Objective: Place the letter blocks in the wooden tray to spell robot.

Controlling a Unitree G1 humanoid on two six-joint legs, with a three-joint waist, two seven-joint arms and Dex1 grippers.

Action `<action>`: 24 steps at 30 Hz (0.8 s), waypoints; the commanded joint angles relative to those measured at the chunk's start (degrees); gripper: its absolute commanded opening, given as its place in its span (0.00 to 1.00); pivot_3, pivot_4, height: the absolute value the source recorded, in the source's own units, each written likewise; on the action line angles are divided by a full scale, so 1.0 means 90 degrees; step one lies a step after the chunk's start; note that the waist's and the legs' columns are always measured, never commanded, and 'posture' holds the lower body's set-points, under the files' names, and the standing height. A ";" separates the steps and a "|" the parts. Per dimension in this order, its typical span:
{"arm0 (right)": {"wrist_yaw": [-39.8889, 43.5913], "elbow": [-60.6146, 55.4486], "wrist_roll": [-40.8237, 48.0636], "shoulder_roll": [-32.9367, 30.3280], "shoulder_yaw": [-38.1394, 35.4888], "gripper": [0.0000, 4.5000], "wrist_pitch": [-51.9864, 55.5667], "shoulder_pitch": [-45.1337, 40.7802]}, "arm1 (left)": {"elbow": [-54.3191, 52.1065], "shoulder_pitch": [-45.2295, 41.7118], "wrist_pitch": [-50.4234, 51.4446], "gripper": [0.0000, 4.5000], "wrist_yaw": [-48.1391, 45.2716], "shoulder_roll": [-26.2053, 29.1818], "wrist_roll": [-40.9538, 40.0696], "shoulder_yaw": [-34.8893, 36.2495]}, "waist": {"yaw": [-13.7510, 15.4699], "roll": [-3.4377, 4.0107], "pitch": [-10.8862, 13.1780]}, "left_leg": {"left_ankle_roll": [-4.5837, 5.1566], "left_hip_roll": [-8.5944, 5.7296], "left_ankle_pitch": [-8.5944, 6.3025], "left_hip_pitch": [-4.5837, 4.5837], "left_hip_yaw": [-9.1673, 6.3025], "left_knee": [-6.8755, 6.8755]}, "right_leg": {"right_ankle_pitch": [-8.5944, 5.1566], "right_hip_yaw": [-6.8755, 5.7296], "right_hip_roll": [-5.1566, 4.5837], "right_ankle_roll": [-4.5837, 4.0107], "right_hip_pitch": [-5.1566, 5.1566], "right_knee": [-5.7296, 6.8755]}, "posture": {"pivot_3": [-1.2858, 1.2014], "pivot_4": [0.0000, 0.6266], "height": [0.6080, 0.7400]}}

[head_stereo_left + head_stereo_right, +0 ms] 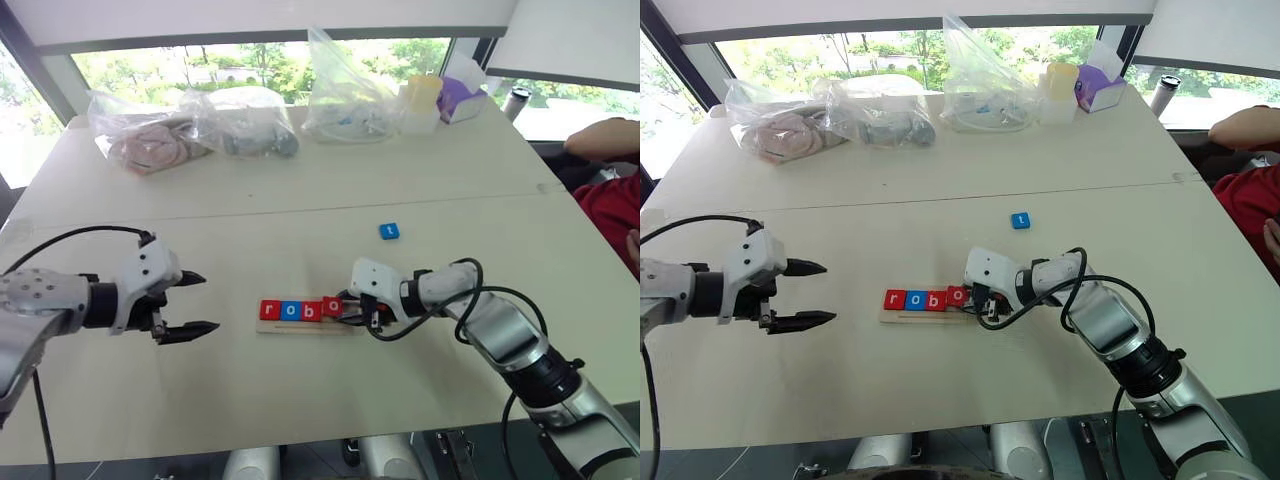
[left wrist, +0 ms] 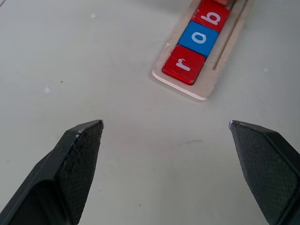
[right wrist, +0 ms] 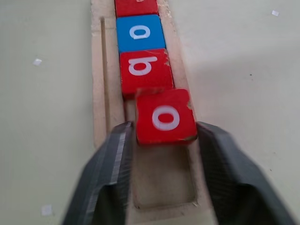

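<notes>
Second o going into the tray

Right gripper (image 3: pixel 161 136) pinches the red o (image 3: pixel 165 117) by its side edges; light, stiff, slick. Left gripper (image 1: pixel 192 302) hangs open.

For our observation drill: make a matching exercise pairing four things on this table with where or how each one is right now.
Things:
1. r block
2. second o block
3. t block
4. left tool

States:
A. loose on the table, away from the tray
B. open, holding nothing
C. at the tray's end, first in the row
D. tilted, between the right tool's fingers

Pairs: 1-C, 2-D, 3-A, 4-B
</notes>
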 commanded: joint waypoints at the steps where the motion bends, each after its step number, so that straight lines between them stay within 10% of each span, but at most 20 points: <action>1: -0.0042 -0.0176 0.0007 0.0022 -0.0086 0.91 -0.0106 -0.0089 | -0.0052 -0.0043 -0.0025 1.00 0.0040 0.0028 0.0031 0.0055 | 0.0000 0.0000 0.0000 | 0.0000 0.0000 0.0000 0.0000 0.0000 0.0000 | 0.0000 0.0000 0.0001 0.0000 0.0000 0.0000 | 0.52 0.24 1.00; 24: -0.0580 0.1408 -0.0605 0.0393 -0.0416 0.99 -0.1675 -0.0765 | -0.0015 -0.0304 -0.0012 1.00 0.0147 -0.0181 0.0095 -0.0324 | -0.0006 -0.0003 -0.0002 | 0.0000 0.0004 0.0000 0.0000 0.0001 0.0000 | 0.0030 0.0000 0.0012 -0.0013 -0.0003 0.0004 | 0.52 0.24 1.00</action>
